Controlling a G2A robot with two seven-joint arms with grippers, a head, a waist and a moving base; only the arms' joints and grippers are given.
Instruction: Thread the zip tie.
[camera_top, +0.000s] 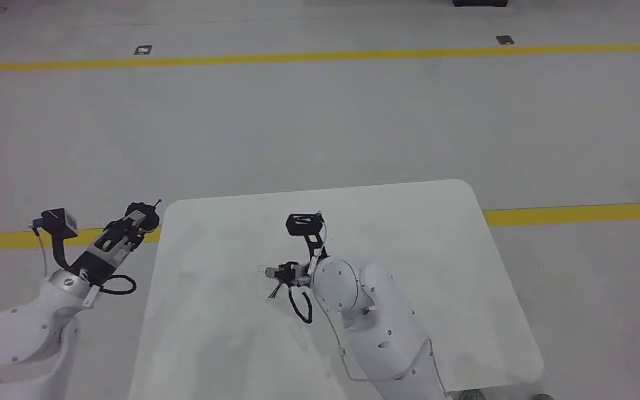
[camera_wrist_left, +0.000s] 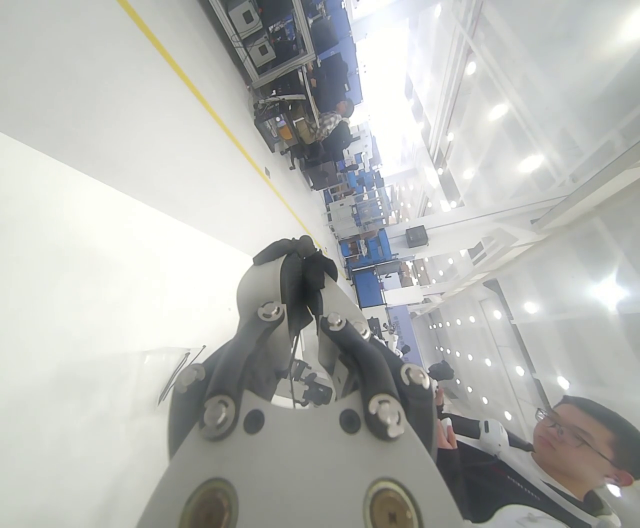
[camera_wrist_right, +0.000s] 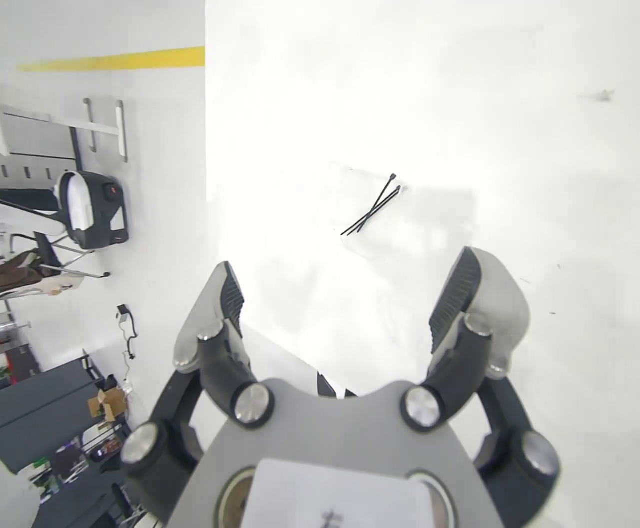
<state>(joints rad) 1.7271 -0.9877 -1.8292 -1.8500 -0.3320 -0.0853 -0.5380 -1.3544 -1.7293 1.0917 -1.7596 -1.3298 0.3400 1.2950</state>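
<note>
Lying crossed and flat on the white table (camera_top: 420, 220), a little left of its middle, are two black zip ties (camera_wrist_right: 372, 206). Over the table, just short of them, the right gripper (camera_wrist_right: 345, 280) hovers with jaws spread wide and empty. Beyond the table's left edge, the left gripper (camera_wrist_left: 300, 265) hangs with fingertips pressed together, another black zip tie held between them

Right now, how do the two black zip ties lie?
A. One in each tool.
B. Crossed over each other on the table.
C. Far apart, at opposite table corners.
B: the zip ties lie crossed on the table, ahead of the open, empty right tool.
</note>
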